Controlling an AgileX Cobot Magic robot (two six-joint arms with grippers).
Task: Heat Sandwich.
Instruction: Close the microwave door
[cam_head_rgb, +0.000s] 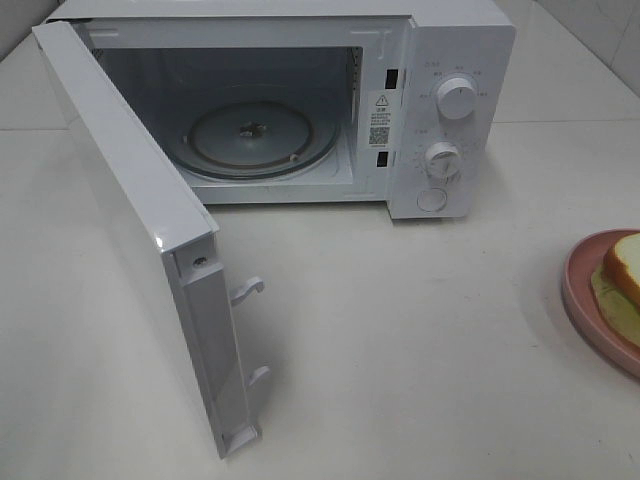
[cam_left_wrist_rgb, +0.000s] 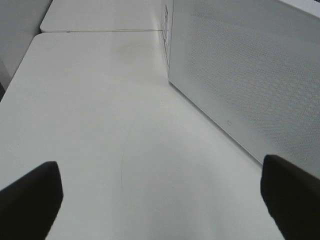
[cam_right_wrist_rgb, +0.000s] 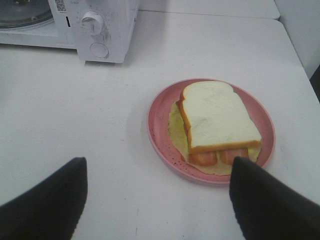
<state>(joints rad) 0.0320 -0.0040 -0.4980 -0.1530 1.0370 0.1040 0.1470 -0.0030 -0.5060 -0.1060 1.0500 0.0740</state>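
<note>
Exterior high view showing microwave with door swung fully open, exposing round glass turntable, presumably for loading. Sitting well apart on white table, near its right edge: sandwich resting on pink plate, still awaiting transfer. Showing soft pale bread with tan crust, reddish filling and a thin yellowish-green layer spreading beneath; plate looking smooth, shallow-rimmed. Hovering above plate with dark jaws spread wide, gripping nothing: right gripper. Idling beside perforated door panel, jaws likewise apart: left gripper.
</note>
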